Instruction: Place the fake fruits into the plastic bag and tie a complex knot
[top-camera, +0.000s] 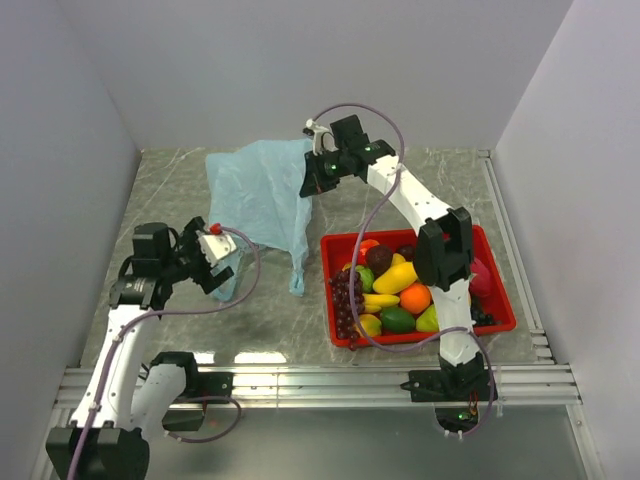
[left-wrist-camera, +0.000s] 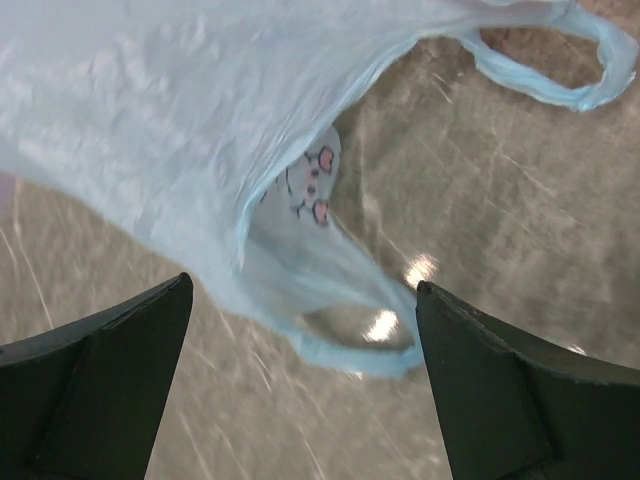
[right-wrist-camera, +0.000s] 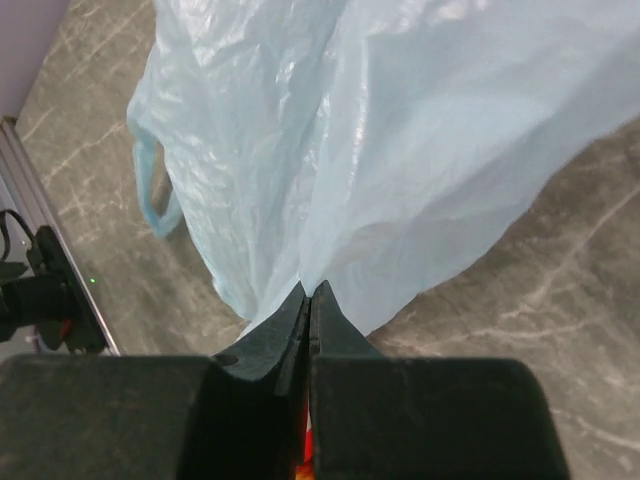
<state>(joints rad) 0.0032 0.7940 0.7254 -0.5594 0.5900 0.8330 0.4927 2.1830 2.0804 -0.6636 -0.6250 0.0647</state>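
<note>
The thin light-blue plastic bag (top-camera: 255, 195) lies on the grey marbled table (top-camera: 260, 320), towards the back; right of it and nearer sits the red rectangular plastic tray (top-camera: 495, 328), small glossy plastic fruits (top-camera: 395, 290) heaped in it.

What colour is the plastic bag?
The plastic bag is translucent light blue; the right wrist view shows it best.

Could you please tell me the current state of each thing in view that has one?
left claw: open, holding nothing.
right claw: shut on the plastic bag.
plastic bag: pinched and held up at one edge, the rest draped on the table, handles loose, no knot.
fake fruits: piled in the red tray, none visible in the bag.
red tray: filled with fruit.
</note>
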